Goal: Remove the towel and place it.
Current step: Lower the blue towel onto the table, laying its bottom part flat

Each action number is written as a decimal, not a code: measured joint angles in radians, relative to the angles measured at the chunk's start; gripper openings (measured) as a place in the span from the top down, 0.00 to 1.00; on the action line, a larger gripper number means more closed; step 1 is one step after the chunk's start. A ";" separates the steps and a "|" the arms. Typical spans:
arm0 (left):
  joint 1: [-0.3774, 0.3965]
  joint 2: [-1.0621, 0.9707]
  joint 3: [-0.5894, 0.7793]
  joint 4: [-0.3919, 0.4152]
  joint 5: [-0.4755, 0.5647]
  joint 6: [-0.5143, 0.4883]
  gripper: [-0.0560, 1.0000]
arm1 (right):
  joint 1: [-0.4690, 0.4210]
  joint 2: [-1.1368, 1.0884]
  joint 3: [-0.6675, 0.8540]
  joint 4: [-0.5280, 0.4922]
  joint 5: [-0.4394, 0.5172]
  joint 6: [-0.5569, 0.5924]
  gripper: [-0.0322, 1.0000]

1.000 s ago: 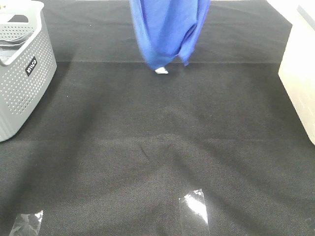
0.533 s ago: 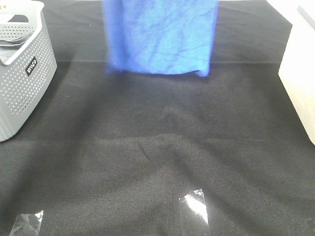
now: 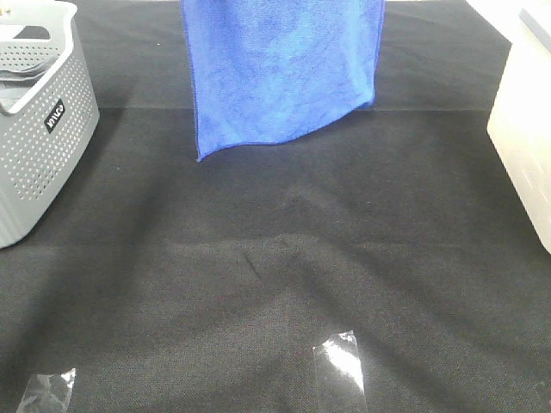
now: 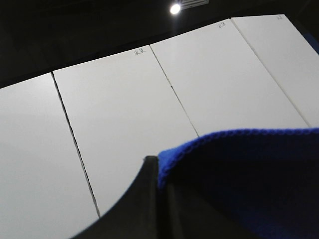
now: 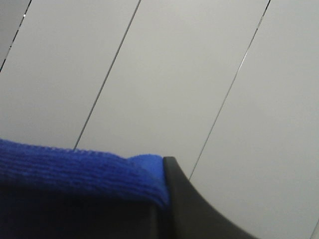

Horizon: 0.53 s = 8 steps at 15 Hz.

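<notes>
Exterior high: towel (image 3: pixel 280 77) hangs spread flat over black cloth (image 3: pixel 258 258).

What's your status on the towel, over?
Left gripper and right gripper both shut on towel, top edge. Towel hanging spread flat over cloth. Basket left, white bin right, both apart from it.

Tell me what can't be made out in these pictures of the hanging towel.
- Exterior high: the towel top edge and both tools, cut off by the frame's top.
- Wrist views: left tool and right tool show one finger each; towel covers the rest.
- Grey basket contents: cut by the edge.
</notes>
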 joint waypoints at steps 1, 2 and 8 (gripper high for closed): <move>0.001 0.000 0.000 0.013 -0.001 0.002 0.95 | 0.000 0.008 -0.001 0.000 -0.016 0.000 0.97; 0.006 0.001 0.000 0.029 -0.006 0.004 0.95 | 0.000 0.015 -0.002 0.000 -0.029 0.000 0.97; 0.039 0.015 0.000 0.231 0.000 -0.003 0.95 | -0.011 0.033 -0.002 0.000 -0.012 -0.001 0.97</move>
